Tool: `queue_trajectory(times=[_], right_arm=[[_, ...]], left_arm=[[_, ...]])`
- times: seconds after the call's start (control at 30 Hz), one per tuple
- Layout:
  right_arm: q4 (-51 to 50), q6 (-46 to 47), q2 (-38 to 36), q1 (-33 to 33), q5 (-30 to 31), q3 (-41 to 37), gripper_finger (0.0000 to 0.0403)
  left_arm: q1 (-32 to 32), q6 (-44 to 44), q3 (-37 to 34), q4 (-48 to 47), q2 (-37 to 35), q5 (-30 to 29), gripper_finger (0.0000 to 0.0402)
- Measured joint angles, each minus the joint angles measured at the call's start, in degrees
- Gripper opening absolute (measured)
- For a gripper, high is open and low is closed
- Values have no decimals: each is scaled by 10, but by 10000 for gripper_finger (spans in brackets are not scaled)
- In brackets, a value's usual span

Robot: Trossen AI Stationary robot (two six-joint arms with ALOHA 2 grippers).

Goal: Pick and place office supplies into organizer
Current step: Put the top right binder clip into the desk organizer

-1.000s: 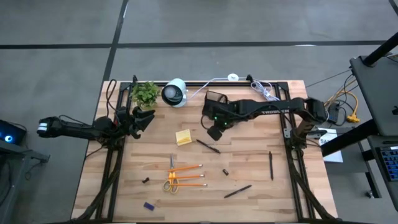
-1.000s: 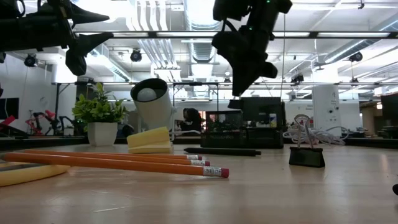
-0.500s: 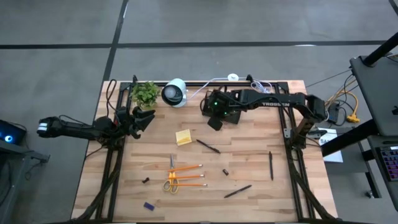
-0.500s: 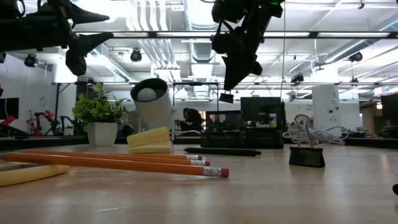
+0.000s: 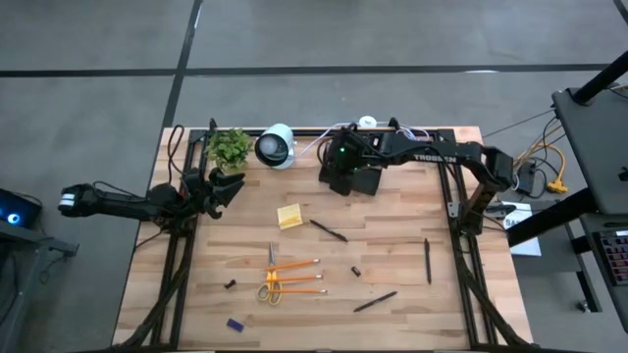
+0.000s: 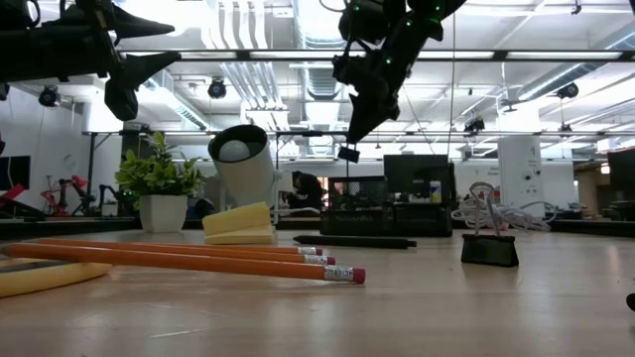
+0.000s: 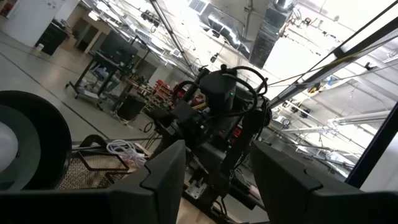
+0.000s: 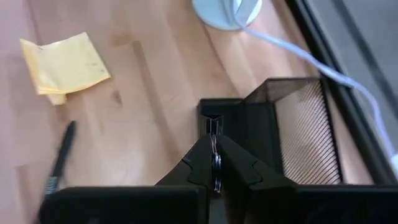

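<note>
My right gripper hangs over the black organizer at the table's far side, shut on a tiny dark clip. The arm hides most of the organizer from above. My left gripper waits open and raised at the table's left. Flat on the wood lie a yellow sticky-note pad, yellow-handled scissors, orange pencils, black pens, two other small clips and a blue piece. My right gripper pinches the clip between its two fingertips, by its thin wire part. The fingers slant down from above. The clip's dark body hangs just below the fingertips, lifted clear above the organizer's front compartments.
A green potted plant and a white round lamp-like device stand at the far left. A white cable runs along the far edge behind the organizer. The table's middle and right hold scattered pens and a small black clip.
My right gripper has carried the clip toward the table's far edge, from beside the sticky-note pad to over the organizer. It has risen a little and rolled about its own axis. It has stayed shut on the clip.
</note>
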Motion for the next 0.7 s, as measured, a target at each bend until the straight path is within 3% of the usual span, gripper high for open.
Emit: queue_trajectory(times=[0.2,0.7], right_arm=[[33,-73,1,-5,-13,-17,8],[32,-105,74,-25,-13,-18,8]], left_arm=[[0,0,0,0,0,0,167],[0,0,0,0,0,0,167]])
